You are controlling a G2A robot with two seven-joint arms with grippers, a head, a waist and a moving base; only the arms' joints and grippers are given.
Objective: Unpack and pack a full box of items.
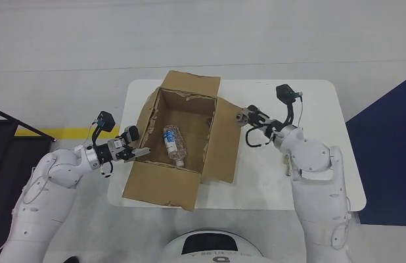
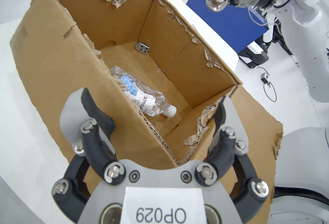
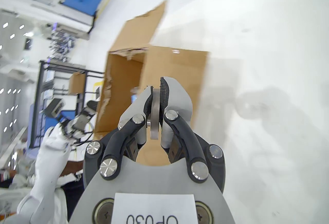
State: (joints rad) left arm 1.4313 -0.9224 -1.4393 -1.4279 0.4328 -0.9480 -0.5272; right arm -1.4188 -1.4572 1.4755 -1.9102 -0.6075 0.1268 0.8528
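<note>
Our right gripper (image 3: pixel 156 86) pinched a flat metal disc (image 3: pixel 154 117) edge-on, held near the right flap of the open cardboard box (image 1: pixel 219 158) on the white table (image 1: pixel 301 177). Our left gripper (image 2: pixel 154 101) hung with fingers spread wide at the opposite wall. Inside the box, a crumpled plastic bottle (image 2: pixel 144 99) lay on its side, and a small metal piece (image 2: pixel 142 48) sat in a corner.

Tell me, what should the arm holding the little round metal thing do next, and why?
Probably carry the metal disc into the box and let go: the right gripper is shut on it outside the box, while the bottle lies inside.
</note>
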